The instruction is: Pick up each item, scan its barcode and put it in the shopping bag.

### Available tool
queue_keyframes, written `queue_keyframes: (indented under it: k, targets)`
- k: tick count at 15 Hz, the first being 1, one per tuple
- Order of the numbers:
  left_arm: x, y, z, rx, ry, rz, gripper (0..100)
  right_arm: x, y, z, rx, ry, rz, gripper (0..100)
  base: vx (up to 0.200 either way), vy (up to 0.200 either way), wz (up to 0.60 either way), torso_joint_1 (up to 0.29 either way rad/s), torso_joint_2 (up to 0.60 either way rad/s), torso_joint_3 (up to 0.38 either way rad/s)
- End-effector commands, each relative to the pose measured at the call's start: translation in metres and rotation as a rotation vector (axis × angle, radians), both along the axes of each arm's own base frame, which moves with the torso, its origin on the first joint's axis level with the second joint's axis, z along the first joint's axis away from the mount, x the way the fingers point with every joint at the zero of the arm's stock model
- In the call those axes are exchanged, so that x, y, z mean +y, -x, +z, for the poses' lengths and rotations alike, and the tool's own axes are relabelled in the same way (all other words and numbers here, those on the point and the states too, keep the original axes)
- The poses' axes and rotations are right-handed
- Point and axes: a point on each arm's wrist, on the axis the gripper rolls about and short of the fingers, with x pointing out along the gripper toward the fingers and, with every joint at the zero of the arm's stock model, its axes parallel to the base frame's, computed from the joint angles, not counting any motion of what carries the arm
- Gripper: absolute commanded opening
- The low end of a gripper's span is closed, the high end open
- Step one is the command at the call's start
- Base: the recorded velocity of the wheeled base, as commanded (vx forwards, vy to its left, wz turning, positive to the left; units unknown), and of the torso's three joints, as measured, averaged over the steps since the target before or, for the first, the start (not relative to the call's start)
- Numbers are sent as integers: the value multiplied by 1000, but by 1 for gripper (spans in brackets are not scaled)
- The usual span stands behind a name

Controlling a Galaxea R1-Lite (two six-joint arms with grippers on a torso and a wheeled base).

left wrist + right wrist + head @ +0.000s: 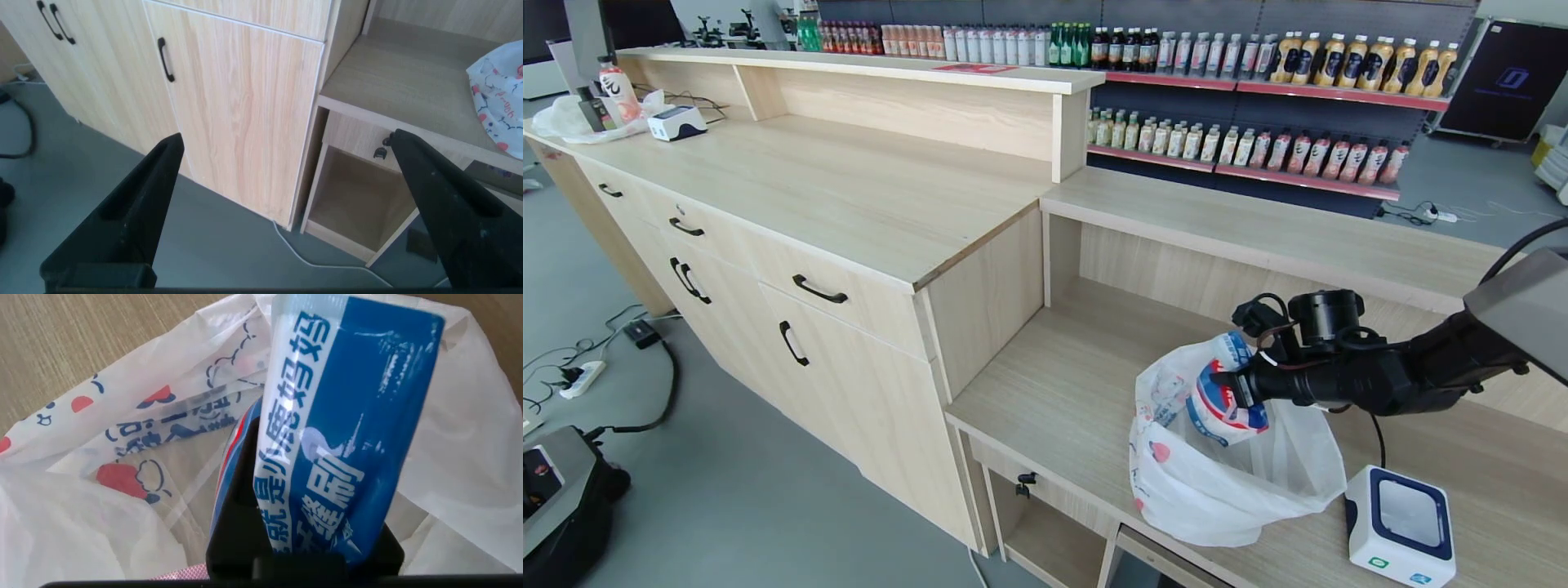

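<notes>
Blue-and-white packet (1217, 412), pinched in the fingers of the right gripper (1235, 389), hangs in the mouth of the white shopping bag (1225, 498) on the worktop (1054, 384) beside the scanner (1401, 523), seemingly needing only release, while the left gripper (286, 208) is spread wide, empty.

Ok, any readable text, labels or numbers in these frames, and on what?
Blue packet in the right gripper: large white characters, cut off by the frame edge and the gripper; one line reads "就是小鹿妈妈".
Shopping bag: cartoon print with small characters, crumpled, unreadable.
Scanner: small green mark, too small.
Shelf bottles: labels too small.
Dark panel: a logo, no legible words.
</notes>
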Motion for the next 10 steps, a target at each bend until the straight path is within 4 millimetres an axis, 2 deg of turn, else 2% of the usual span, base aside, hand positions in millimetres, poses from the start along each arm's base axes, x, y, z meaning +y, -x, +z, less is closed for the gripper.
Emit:
queue_keyframes:
  k: [1,3,10]
  targets:
    - [0,0,0,0,0,0,100,0,-4,-6,7,-1,-2,0,0,0,0,0,0,0]
    - [0,0,0,0,0,0,100,2,-12,-8,-3,-3,0,0,0,0,0,0,0,0]
    - [0,0,0,0,0,0,100,-4,-17,-23,24,1,-15,0,0,0,0,0,0,0]
